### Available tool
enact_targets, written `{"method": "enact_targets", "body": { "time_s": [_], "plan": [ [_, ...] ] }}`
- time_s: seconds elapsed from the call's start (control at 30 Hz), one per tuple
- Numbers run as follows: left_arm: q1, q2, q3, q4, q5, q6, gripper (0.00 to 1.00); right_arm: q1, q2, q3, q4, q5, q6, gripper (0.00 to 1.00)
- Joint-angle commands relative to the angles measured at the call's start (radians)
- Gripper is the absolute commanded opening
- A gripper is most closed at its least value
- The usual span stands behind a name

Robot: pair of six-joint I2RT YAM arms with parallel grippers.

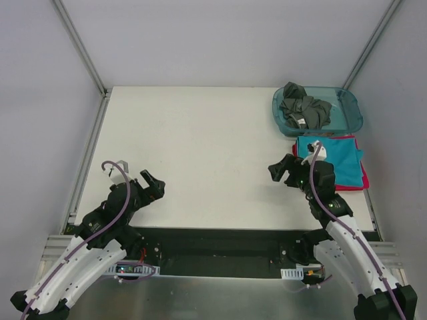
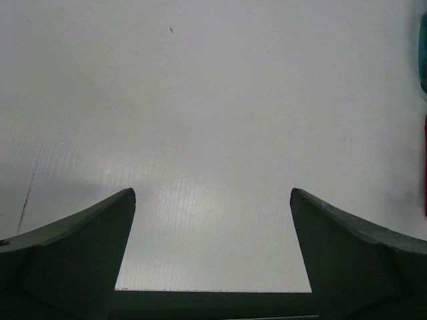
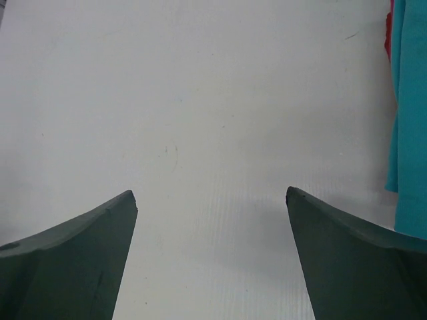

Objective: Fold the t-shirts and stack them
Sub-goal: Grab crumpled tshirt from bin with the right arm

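A crumpled dark charcoal-grey t-shirt [image 1: 305, 108] lies in the translucent teal tub [image 1: 351, 113] at the back right. In front of the tub a folded teal t-shirt [image 1: 340, 160] lies on top of a folded red-pink t-shirt [image 1: 355, 186]. The teal shirt also shows at the right edge of the right wrist view [image 3: 408, 127], with a sliver of the red-pink one [image 3: 387, 30]. My left gripper [image 1: 153, 185] is open and empty over bare table at the front left. My right gripper [image 1: 283, 171] is open and empty, just left of the folded stack.
The white table [image 1: 200, 153] is bordered by metal rails at its left edge [image 1: 87, 153] and right edge. Grey walls enclose the workspace. Both arm bases sit at the near edge.
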Motion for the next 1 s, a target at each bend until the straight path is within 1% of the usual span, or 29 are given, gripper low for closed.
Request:
{"method": "enact_targets", "body": {
  "time_s": [0.0,0.07,0.13,0.2,0.27,0.3,0.37,0.47,0.53,0.6,0.7,0.77,0.8,0.83,0.87,0.9,0.97],
  "plan": [
    [0.009,-0.013,-0.010,-0.025,-0.014,-0.025,0.99,0.003,-0.051,0.020,0.075,-0.035,0.035,0.96],
    [0.010,-0.013,-0.004,-0.024,-0.020,-0.027,0.99,0.002,-0.064,0.002,0.089,0.014,0.068,0.96],
    [0.009,-0.009,0.005,-0.024,-0.025,-0.027,0.99,0.002,-0.072,-0.031,0.105,0.115,0.113,0.96],
    [0.010,0.002,0.010,-0.022,-0.041,-0.042,0.99,0.000,-0.056,-0.022,0.132,0.215,0.125,0.96],
    [0.010,0.025,0.013,-0.019,-0.064,-0.062,0.99,0.002,-0.007,0.047,0.084,0.214,0.066,0.96],
    [0.009,0.042,0.016,-0.015,-0.069,-0.063,0.99,-0.001,0.048,0.090,0.059,0.204,0.032,0.96],
    [0.010,0.080,0.022,0.010,-0.071,-0.050,0.99,0.000,0.147,0.211,-0.015,0.233,-0.011,0.96],
    [0.010,0.167,0.025,0.131,-0.014,0.042,0.99,-0.015,0.315,0.416,-0.174,0.409,-0.036,0.96],
    [0.010,0.235,0.032,0.204,0.020,0.081,0.99,-0.040,0.427,0.585,-0.259,0.488,-0.089,0.96],
    [0.013,0.313,0.061,0.228,0.008,0.108,0.99,-0.098,0.530,0.687,-0.268,0.448,-0.125,0.96],
    [0.033,0.421,0.110,0.240,-0.025,0.128,0.99,-0.190,0.716,0.867,-0.300,0.359,-0.122,0.96],
    [0.067,0.471,0.130,0.280,0.020,0.151,0.99,-0.230,0.848,0.987,-0.308,0.283,-0.180,0.96],
    [0.091,0.497,0.134,0.297,0.049,0.163,0.99,-0.241,0.923,1.056,-0.317,0.272,-0.203,0.96],
    [0.116,0.520,0.137,0.313,0.067,0.171,0.99,-0.250,1.017,1.118,-0.337,0.279,-0.233,0.96],
    [0.142,0.542,0.140,0.324,0.084,0.174,0.99,-0.253,1.059,1.186,-0.354,0.301,-0.246,0.96],
    [0.163,0.566,0.145,0.334,0.098,0.174,0.99,-0.259,1.149,1.242,-0.363,0.321,-0.258,0.96],
    [0.219,0.609,0.142,0.378,0.151,0.180,0.99,-0.259,1.274,1.355,-0.372,0.359,-0.300,0.96]
  ]
}}
